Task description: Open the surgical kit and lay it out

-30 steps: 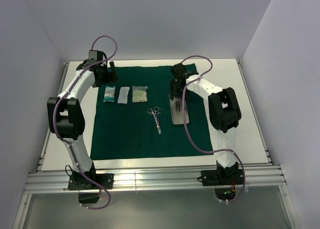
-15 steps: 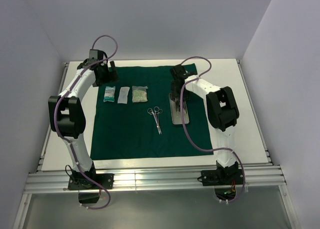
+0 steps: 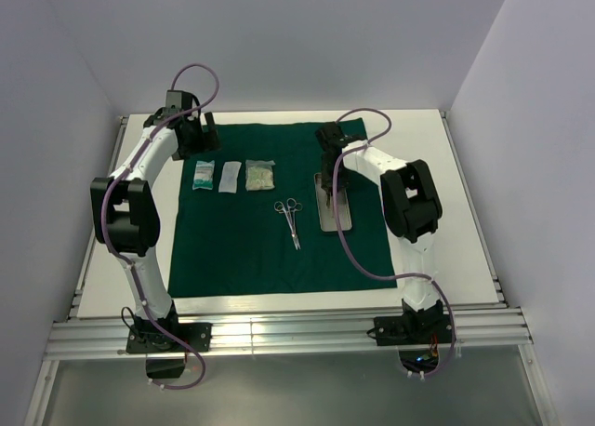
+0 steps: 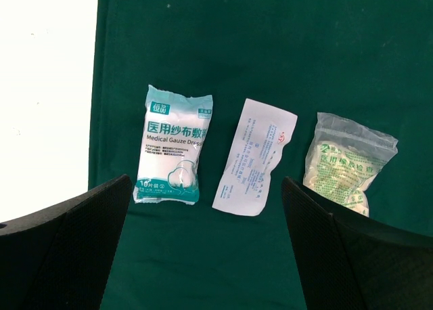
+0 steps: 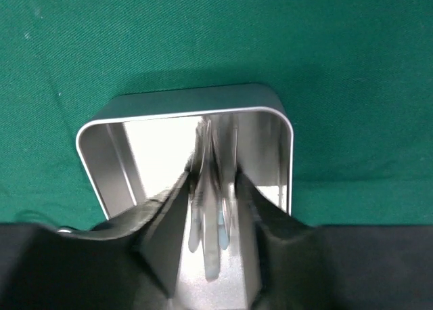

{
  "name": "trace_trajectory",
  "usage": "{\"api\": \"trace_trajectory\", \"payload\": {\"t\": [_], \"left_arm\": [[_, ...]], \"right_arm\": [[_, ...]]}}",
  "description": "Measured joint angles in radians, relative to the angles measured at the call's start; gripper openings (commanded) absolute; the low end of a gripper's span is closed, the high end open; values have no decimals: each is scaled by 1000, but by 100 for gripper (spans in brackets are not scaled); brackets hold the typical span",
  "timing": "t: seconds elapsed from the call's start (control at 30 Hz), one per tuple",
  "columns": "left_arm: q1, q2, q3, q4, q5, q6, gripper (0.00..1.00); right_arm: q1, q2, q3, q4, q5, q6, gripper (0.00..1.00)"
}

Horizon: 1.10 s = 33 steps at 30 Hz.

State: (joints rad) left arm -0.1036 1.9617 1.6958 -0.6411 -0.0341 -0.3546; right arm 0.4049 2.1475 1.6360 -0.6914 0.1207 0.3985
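The right pincer (image 5: 212, 177), pinching slim steel instruments (image 5: 207, 250) inside the tray (image 5: 101, 164) (at the cloth's (image 3: 242, 249) 3 o'clock), could snag the tray wall or drop one when lifting.

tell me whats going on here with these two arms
The green cloth is spread flat on the table, with three pale packets in a row and a scissors-like clamp laid out on it. The right gripper reaches into the steel tray, its fingers closed on a slim steel tool. The left gripper hovers open above the packets, holding nothing.
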Motion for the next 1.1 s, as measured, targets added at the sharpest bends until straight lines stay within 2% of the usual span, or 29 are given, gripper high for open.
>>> {"api": "trace_trajectory", "payload": {"t": [0.27, 0.37, 1.1], "left_arm": [[0, 0, 0, 0, 0, 2, 97], [0, 0, 0, 0, 0, 2, 96], [0, 19, 6, -8, 0, 2, 96]], "right_arm": [[-1, 0, 0, -3, -10, 12, 7], [-5, 0, 0, -3, -17, 13, 0], [-17, -106, -27, -51, -75, 27, 0]]}}
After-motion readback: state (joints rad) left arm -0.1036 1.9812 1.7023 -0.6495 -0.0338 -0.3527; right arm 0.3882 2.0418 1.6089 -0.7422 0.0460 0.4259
